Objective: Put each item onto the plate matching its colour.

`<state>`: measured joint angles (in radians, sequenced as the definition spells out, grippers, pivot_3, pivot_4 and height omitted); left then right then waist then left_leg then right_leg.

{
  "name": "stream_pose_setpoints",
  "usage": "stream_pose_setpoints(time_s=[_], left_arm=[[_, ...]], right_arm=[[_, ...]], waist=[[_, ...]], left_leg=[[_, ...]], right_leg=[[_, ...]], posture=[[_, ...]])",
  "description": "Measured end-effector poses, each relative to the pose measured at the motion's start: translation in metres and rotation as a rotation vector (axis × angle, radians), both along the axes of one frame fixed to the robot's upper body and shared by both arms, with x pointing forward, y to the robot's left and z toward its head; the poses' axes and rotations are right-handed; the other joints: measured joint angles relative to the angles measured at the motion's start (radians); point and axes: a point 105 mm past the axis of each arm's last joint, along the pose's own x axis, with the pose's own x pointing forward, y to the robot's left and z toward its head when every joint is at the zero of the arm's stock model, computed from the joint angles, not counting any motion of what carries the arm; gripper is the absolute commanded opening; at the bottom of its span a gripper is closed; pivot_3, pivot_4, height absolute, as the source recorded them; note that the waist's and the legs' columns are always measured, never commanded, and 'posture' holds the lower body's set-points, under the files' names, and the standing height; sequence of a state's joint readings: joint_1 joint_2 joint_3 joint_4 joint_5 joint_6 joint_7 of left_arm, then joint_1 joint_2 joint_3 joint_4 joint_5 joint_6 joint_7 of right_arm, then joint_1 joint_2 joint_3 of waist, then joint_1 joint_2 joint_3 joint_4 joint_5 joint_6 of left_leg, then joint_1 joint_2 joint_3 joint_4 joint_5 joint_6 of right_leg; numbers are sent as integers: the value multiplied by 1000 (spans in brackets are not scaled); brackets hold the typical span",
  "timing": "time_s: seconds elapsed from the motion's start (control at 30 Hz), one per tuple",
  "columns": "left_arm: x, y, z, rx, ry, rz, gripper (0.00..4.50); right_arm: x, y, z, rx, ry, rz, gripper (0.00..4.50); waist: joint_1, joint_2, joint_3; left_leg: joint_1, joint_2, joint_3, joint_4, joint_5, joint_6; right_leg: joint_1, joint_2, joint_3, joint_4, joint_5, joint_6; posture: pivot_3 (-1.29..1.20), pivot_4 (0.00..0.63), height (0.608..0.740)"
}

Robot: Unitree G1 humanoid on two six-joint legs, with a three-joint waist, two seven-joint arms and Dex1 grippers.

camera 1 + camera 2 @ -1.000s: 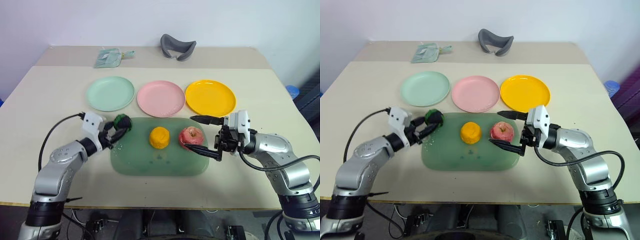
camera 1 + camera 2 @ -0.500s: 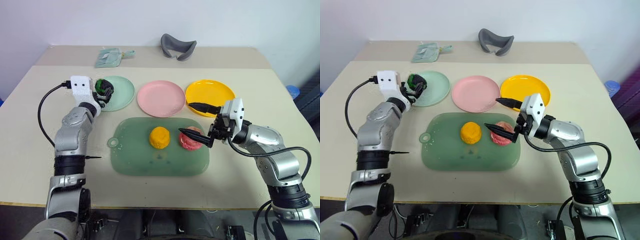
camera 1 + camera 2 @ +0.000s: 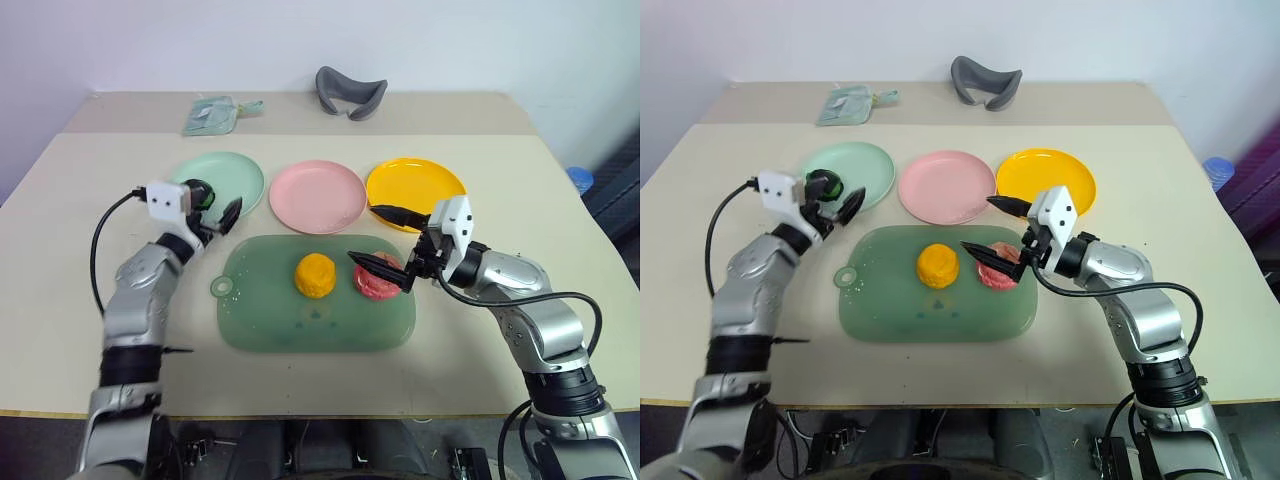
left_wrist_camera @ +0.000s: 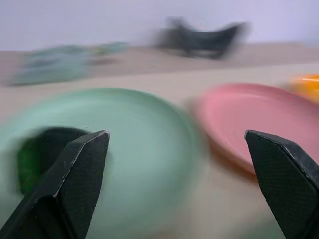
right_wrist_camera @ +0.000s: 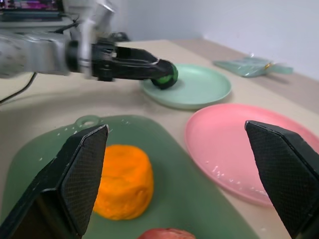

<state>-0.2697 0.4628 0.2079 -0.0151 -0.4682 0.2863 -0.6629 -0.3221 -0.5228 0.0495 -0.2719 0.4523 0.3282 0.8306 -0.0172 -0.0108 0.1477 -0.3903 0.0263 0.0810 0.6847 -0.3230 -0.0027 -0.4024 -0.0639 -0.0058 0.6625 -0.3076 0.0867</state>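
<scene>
We note, on the green tray [image 3: 300, 325] near the table's front edge, the orange fruit [image 3: 316, 275] and pink-red apple [image 3: 378, 277]; right gripper [image 3: 385, 238] spread wide above the apple. Farther back, left gripper [image 3: 214, 208] open, the green-black ball [image 3: 197, 193] on the mint plate [image 3: 240, 172]; pink plate [image 3: 318, 196], yellow plate [image 3: 415, 185] bare

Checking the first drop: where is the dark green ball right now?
In the left eye view, the dark green ball sits on the mint green plate, at its left edge, beside the open left gripper.
</scene>
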Motion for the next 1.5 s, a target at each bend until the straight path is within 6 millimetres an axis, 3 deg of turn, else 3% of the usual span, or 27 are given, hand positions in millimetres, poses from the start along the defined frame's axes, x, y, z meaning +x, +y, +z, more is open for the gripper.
stream_pose_setpoints(time_s=[0.07, 0.17, 0.3, 0.57, 0.73, 0.97, 1.13, 1.23, 1.33, 1.43, 1.5], left_arm=[[-31, -3, -2, 90, 8, -164, 4441], [-63, -2, -11, 151, 53, -317, 4441], [-86, -1, -12, 225, 93, -467, 4441], [-95, -8, -12, 239, 91, -530, 4441], [-96, -9, -15, 244, 89, -531, 4441], [-93, -11, -16, 246, 78, -518, 4441], [-92, -14, -18, 241, 81, -508, 4500], [-91, -15, -19, 235, 79, -501, 4500], [-90, -15, -19, 227, 76, -492, 4500], [-89, -16, -20, 215, 73, -475, 4500], [-87, -17, -19, 206, 66, -465, 4500]], right_arm=[[-1, 5, -4, -28, 22, 17, 4500], [-1, 7, -15, -92, 82, 33, 4500], [3, 22, -18, -205, 119, 61, 4500], [10, 56, -19, -431, 163, 105, 4500], [7, 60, -33, -566, 213, 136, 4500], [12, 60, -35, -656, 206, 150, 4500], [16, 65, -35, -646, 183, 160, 2489], [16, 71, -33, -612, 187, 168, 2436], [16, 79, -19, -490, 221, 172, 2436], [21, 81, 21, -264, 230, 158, 2436], [30, 71, 56, -137, 183, 111, 2436]], waist=[[-1, 0, 0], [5, 1, 0], [0, 1, 0], [-3, 1, 0], [-3, 1, 0], [-4, 1, 0], [-3, 1, 0], [-4, 1, 0], [-4, 1, 0], [-3, 1, 1], [0, 1, 1]], left_leg=[[0, 0, 0, 0, 0, 0], [0, 0, -1, 0, 0, 0], [0, 0, -1, -1, 0, 0], [-1, 0, -1, -2, 0, 1], [-1, 0, -1, -2, -1, 1], [-1, 0, -1, -2, -1, 1], [-1, 0, -1, -2, -1, 1], [-1, 0, -1, -2, -1, 1], [-2, 0, -1, -2, 0, 1], [-2, 0, -1, -2, -1, 1], [-2, -1, -1, -2, -1, 1]], right_leg=[[0, 0, 0, 0, 0, 0], [0, -1, 0, -1, 0, -1], [0, -2, 0, 0, -1, -1], [-3, -2, 0, 0, -1, -2], [-3, -3, 0, 0, -1, -2], [-3, -3, 0, 0, -1, -2], [-3, -3, 0, 0, -1, -2], [-3, -3, 0, 0, -1, -2], [-3, -2, 0, 0, -1, -2], [-3, -3, 0, 0, -1, -2], [-3, -3, 0, 0, -1, -2]], posture=[[0, 150, 740], [0, 150, 740], [0, 150, 740], [0, 150, 740], [0, 150, 740], [0, 150, 740], [0, 150, 740], [0, 150, 740], [0, 150, 740], [0, 150, 740], [0, 150, 740]])
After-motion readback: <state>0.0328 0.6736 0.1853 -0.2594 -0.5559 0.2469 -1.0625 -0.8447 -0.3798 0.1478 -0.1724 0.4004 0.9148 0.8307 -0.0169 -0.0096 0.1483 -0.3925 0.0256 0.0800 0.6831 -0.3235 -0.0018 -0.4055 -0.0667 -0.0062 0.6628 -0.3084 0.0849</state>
